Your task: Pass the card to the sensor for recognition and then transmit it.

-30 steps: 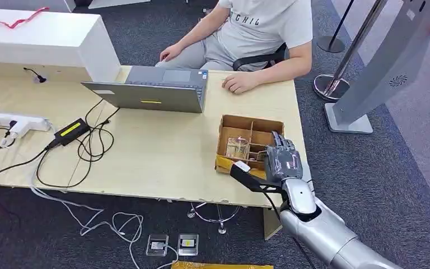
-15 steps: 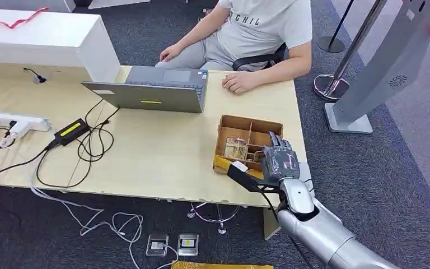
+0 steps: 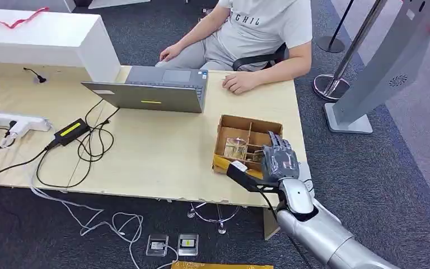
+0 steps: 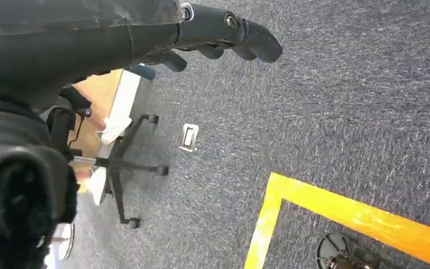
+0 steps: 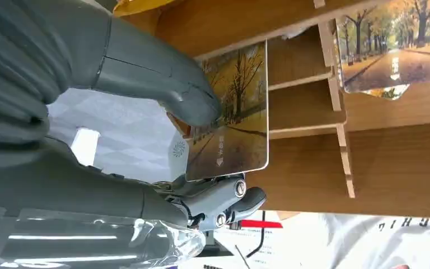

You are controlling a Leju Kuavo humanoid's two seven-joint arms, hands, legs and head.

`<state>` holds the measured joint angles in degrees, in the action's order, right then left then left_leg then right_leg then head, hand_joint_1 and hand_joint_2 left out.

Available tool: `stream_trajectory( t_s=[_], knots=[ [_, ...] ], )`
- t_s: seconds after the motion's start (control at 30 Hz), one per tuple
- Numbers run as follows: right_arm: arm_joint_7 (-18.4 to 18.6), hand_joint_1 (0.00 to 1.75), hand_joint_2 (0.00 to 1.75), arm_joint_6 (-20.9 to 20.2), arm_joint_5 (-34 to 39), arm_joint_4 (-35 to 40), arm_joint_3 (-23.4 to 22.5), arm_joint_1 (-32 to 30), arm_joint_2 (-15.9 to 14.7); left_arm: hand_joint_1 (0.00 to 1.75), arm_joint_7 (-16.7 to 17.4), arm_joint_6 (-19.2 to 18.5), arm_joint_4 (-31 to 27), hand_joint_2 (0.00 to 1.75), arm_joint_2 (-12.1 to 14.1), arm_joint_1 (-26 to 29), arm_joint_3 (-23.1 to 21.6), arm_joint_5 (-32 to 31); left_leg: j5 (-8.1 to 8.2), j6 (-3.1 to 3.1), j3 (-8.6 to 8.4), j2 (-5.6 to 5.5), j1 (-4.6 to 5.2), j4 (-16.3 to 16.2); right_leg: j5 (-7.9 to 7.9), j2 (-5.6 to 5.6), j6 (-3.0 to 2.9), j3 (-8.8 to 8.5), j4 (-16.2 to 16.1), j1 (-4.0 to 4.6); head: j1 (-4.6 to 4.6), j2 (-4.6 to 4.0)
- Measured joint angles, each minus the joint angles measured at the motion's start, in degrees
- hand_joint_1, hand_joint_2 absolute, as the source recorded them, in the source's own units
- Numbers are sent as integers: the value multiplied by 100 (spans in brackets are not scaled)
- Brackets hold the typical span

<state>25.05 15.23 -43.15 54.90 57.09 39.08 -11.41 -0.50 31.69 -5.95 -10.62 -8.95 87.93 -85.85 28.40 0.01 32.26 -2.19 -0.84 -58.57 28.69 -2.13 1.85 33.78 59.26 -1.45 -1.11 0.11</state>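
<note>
My right hand (image 3: 280,161) is at the near right corner of the wooden divided box (image 3: 241,122) on the table. In the right wrist view its thumb (image 5: 162,78) and fingers (image 5: 229,204) pinch a card (image 5: 235,112) printed with autumn trees, standing on edge in a compartment of the box (image 5: 403,162). A second card (image 5: 392,50) of the same print stands in a compartment further on, seen in the head view too as a card (image 3: 236,147). My left hand (image 4: 89,45) hangs over the carpet, its fingers (image 4: 241,36) loosely extended and holding nothing.
A person (image 3: 257,28) sits at the table's far side, one hand (image 3: 238,83) resting near the box. A laptop (image 3: 154,89), a power strip (image 3: 11,122), cables (image 3: 89,140) and a white box (image 3: 45,36) lie to the left. A white gate post (image 3: 386,67) stands on the right.
My right hand has drifted slightly left and further over the box. The person, laptop and cables have not moved.
</note>
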Motion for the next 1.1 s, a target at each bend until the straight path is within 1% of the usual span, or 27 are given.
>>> stream_trajectory(
  t_s=[0.1,0.27,0.37,0.57,0.67,0.93,1.1],
  knots=[
    [31,175,175,35,-37,85,-83,69,-4,0,2,2,0,0,2,3,0,-13,0,0,1,1,0,0,-1,-1,-1,0,1,0,0,2],
    [190,175,175,79,-138,380,-214,384,-44,0,-24,2,0,0,2,3,0,11,-1,0,-5,2,0,0,-2,-5,-3,0,0,0,0,0],
    [236,175,175,79,-146,535,-299,466,-74,0,-22,-2,0,0,4,9,0,11,-1,-1,-4,4,0,0,-3,-5,-3,0,0,0,2,0],
    [341,175,175,72,-396,763,-352,564,-151,0,-24,-48,0,0,9,11,0,-64,-1,-1,-4,3,0,0,-2,-5,-3,0,0,0,0,2],
    [358,175,175,81,-404,842,-374,588,-173,0,-24,-114,0,0,24,12,0,-118,-1,-1,-4,3,0,0,-2,-5,-3,0,0,0,0,2],
    [369,175,175,94,-323,949,-402,650,-192,0,-42,-120,0,0,33,13,0,-171,-1,-1,-3,3,0,0,-2,-4,-3,0,0,0,0,0],
    [402,175,175,52,-146,876,-415,901,-203,0,-50,-118,0,0,42,13,0,-203,-1,-1,-3,3,0,0,-2,-4,-3,1,0,0,0,0]
  ],
)
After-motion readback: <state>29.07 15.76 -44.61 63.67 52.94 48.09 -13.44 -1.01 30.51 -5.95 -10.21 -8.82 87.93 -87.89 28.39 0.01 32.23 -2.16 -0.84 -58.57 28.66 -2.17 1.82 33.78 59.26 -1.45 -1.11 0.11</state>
